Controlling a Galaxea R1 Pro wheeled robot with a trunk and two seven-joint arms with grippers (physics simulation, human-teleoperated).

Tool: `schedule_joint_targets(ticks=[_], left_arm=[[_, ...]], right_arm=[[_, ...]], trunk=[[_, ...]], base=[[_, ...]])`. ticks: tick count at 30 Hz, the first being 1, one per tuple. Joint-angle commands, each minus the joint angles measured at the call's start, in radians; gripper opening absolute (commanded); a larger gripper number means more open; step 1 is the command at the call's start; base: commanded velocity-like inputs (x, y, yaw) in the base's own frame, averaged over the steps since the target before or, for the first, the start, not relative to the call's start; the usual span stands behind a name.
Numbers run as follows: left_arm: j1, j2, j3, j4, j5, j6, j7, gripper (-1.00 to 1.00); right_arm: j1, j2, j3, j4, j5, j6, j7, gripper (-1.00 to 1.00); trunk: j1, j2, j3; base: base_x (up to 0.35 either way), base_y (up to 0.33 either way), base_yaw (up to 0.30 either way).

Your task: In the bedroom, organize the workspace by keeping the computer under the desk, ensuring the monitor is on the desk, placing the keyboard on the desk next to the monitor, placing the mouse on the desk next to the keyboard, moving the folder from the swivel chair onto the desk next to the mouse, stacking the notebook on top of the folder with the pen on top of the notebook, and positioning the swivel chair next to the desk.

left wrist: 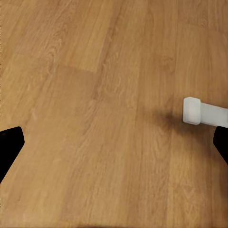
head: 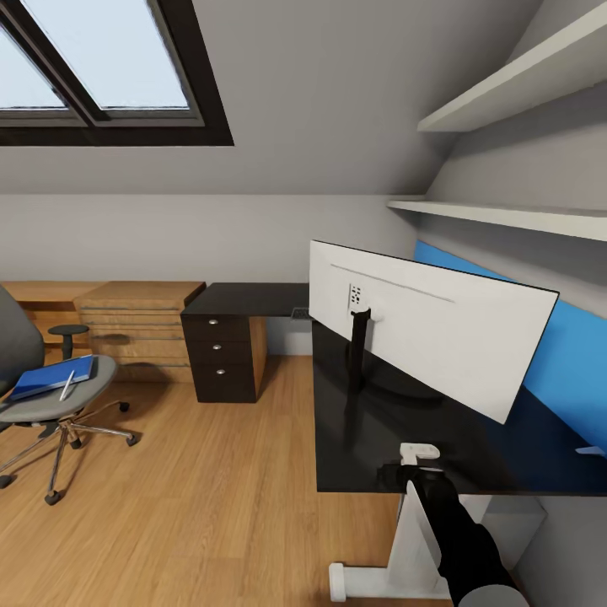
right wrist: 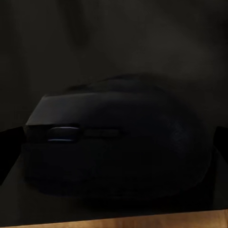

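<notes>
While the right gripper [right wrist: 114, 142] is straddling the small dark grey oval mouse [right wrist: 118, 137] on the long black bench [head: 379, 438], jaws are standing spread; left jaws are gaping over floor.

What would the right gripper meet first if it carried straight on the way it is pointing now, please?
Most likely the mouse: it sits close ahead between the right gripper's open fingers, on the desk. Exact depth is unclear.

Skylight [head: 101, 59] top left, 2 wall shelves [head: 506, 215] at right, wooden dresser [head: 139, 324] w/ drawers.
</notes>
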Motion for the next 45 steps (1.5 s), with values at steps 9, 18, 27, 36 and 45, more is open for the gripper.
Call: schedule_joint_targets(ticks=[9, 18, 27, 36, 45], left_arm=[[-0.001, 0.000, 0.003, 0.001, 0.003, -0.003, -0.001, 1.00], [-0.001, 0.001, 0.003, 0.001, 0.003, -0.002, -0.003, 1.00], [-0.001, 0.001, 0.002, 0.001, 0.003, -0.003, -0.003, 1.00], [-0.001, 0.001, 0.002, 0.001, 0.003, -0.003, -0.003, 1.00], [-0.001, 0.001, 0.002, 0.001, 0.003, -0.003, -0.005, 1.00]], right_arm=[[0.000, 0.001, -0.002, 0.000, 0.010, 0.008, 0.000, 1.00], [0.000, 0.001, -0.002, 0.000, 0.010, 0.008, 0.000, 1.00], [0.000, 0.001, -0.001, 0.000, 0.011, 0.008, 0.000, 1.00], [0.000, 0.001, 0.000, 0.000, 0.010, 0.008, 0.000, -1.00], [0.000, 0.001, -0.001, 0.000, 0.010, 0.008, 0.000, -1.00]], trunk=[[0.000, 0.000, -0.001], [0.000, 0.000, -0.001], [0.000, 0.000, -0.001], [0.000, 0.000, -0.001], [0.000, 0.000, -0.001]], base=[[0.000, 0.000, 0.000], [0.000, 0.000, 0.000], [0.000, 0.000, 0.000], [0.000, 0.000, 0.000], [0.000, 0.000, 0.000]])
